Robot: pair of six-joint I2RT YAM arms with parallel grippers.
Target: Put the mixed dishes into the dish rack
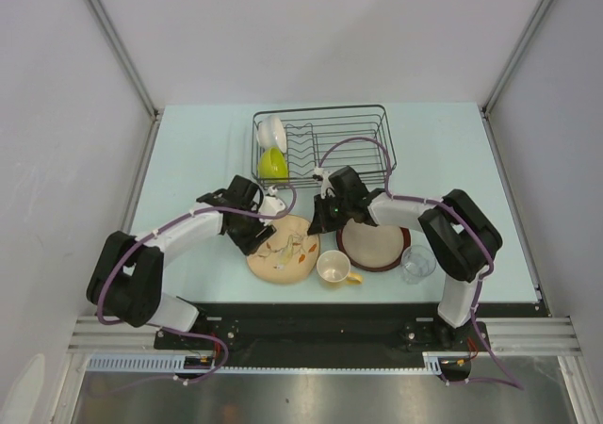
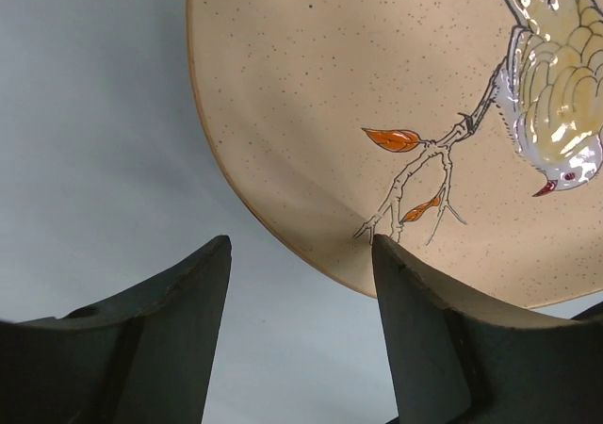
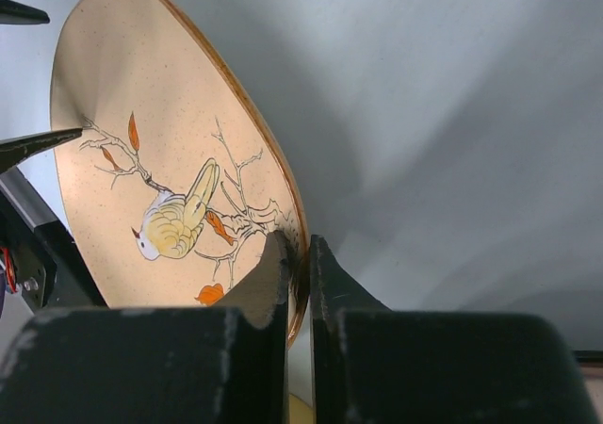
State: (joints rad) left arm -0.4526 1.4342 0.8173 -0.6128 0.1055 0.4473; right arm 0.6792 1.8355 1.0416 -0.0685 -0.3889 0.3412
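Note:
The beige leaf-patterned plate [image 1: 283, 249] with a painted bird lies at the table's front middle. My right gripper [image 1: 317, 220] is at its right rim. In the right wrist view the plate [image 3: 170, 160] has its rim pinched between the jaws of the right gripper [image 3: 300, 251], which is shut on it. My left gripper [image 1: 270, 226] is at the plate's left edge. In the left wrist view this gripper [image 2: 301, 247] is open, one finger overlapping the plate [image 2: 377, 104]. The black wire dish rack [image 1: 363, 122] stands behind, with a white bowl [image 1: 270, 130] and a lime-green bowl [image 1: 273, 165] at its left end.
A dark-red-rimmed tan plate [image 1: 377, 247] lies right of the beige plate, partly under my right arm. A cream cup with yellow handle [image 1: 335, 269] sits at the front edge. A small clear glass [image 1: 416, 263] stands to its right.

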